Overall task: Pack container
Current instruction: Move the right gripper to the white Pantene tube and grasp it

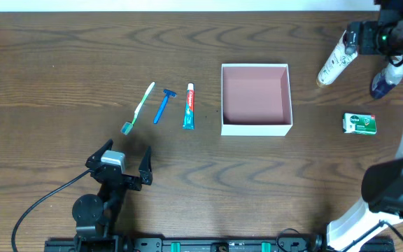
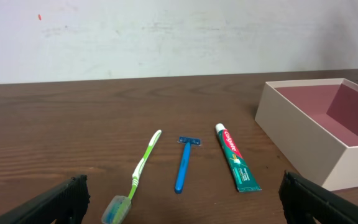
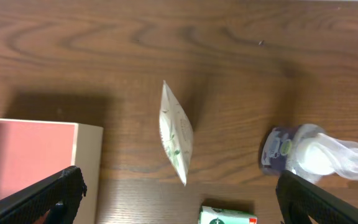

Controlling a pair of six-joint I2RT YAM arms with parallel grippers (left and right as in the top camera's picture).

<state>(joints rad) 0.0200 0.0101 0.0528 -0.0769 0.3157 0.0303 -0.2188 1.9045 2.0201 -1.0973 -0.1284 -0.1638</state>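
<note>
Container [image 1: 255, 98]: square and lidless, with white walls and a bare pink floor. It sits mid-bench [image 1: 47, 56] between two groups of toiletries and touches none of them.
Left tool [image 1: 124, 161]: fingers spread wide with nothing between them, low at the near edge.
Right tool [image 3: 179, 182]: fingers also spread and empty, hanging over the far right corner.
Ahead of left tool: toothbrush [image 2: 140, 168], razor [image 2: 184, 163] and toothpaste tube [image 2: 236, 165] lie side by side but apart. Their long axes run away from the tool, and the container lies ahead and to its right.
Below right tool: white squeeze tube, standing upright on its cap. A bottle [image 3: 309, 155] lies to its right and a soap packet [image 3: 227, 216] nearer the robot. The container is to this tool's left.
Nearer arm: by my judgement, left for the three slim items, right for the white tube, bottle and packet.
Grasp note: the fingers would probably best close across an item's long axis.
Writing: lettering on the toothpaste tube reads Colgate, but a green emblem on the soap packet is too small to read. The print on the white tube is faint and illegible.
</note>
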